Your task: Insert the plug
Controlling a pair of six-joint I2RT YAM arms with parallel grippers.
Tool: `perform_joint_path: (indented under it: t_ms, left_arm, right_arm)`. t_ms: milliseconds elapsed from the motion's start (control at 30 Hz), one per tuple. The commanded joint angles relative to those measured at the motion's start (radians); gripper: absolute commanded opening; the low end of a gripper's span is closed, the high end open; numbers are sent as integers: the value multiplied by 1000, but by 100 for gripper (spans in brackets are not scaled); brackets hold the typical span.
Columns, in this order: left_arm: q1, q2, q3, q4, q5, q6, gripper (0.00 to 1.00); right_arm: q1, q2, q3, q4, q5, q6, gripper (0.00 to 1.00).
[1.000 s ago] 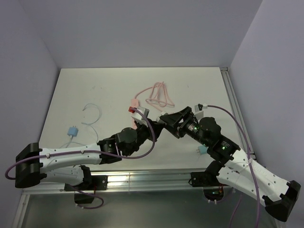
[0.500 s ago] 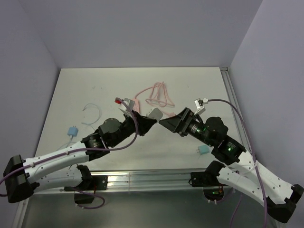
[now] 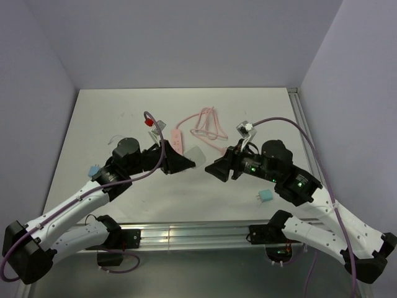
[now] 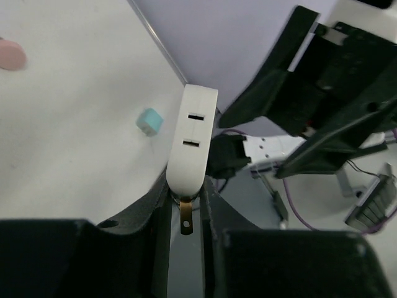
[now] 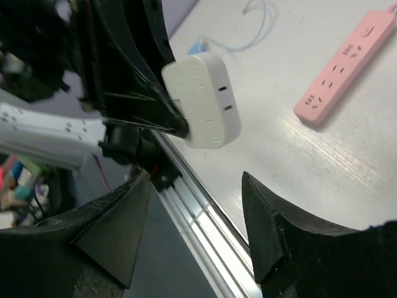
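The teal plug [image 3: 94, 169] lies at the table's left, partly behind my left arm, its pale wire [image 3: 113, 138] curling away; the right wrist view shows the plug [image 5: 197, 48] far off. My left gripper [image 3: 182, 162] is shut on a white adapter block [image 3: 196, 155], held above the table; its slotted face [image 4: 193, 133] sticks out beyond my fingers and a brass prong hangs between them. My right gripper [image 3: 215, 169] faces it from the right, open and empty, a short gap from the adapter [image 5: 203, 99]. The pink power strip [image 3: 175, 140] lies behind the left gripper.
A pink cable coil [image 3: 208, 124] lies behind the grippers. A second teal block with prongs [image 3: 265, 195] rests near my right arm's base, also seen from the left wrist [image 4: 149, 121]. The table's metal front rail [image 3: 186, 233] runs below both grippers.
My left arm has swung its wrist to the left and back, keeping the white adapter. My right gripper has stayed empty, moved slightly nearer, and stands open beside the adapter.
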Motion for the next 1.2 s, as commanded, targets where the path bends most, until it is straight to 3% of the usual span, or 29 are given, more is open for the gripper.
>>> perform_joint_path:
  t_ms: [0,267,533,600,733,767,833,933,1167]
  left_arm:
    - [35,1,-1,91,233,-84,0]
    - [52,5,-50,174,330,-118,0]
    - [52,4,-155,381,393,-216,0]
    - [52,5,-169,416,405,-233,0]
    - [52,-5,-187,470,415,-247,0]
    - [52,-12,-196,479,413,-252,0]
    - [52,-27,-204,502,415,-255,0]
    - [52,-47,-208,504,411,-253,0]
    - [52,-65,-213,519,416,-267,0]
  right_arm:
    - [6,45,52,-12,-118,-123,68]
    - [6,93,63,38,-213,-214,66]
    - [6,137,63,106,-348,-217,61]
    - [6,151,58,136,-374,-208,56]
    - [3,162,43,195,-466,-171,24]
    - [0,159,28,214,-482,-163,22]
    - [-6,156,11,251,-505,-140,22]
    - [-6,157,-3,252,-508,-137,37]
    - [-10,173,-41,332,-542,-87,37]
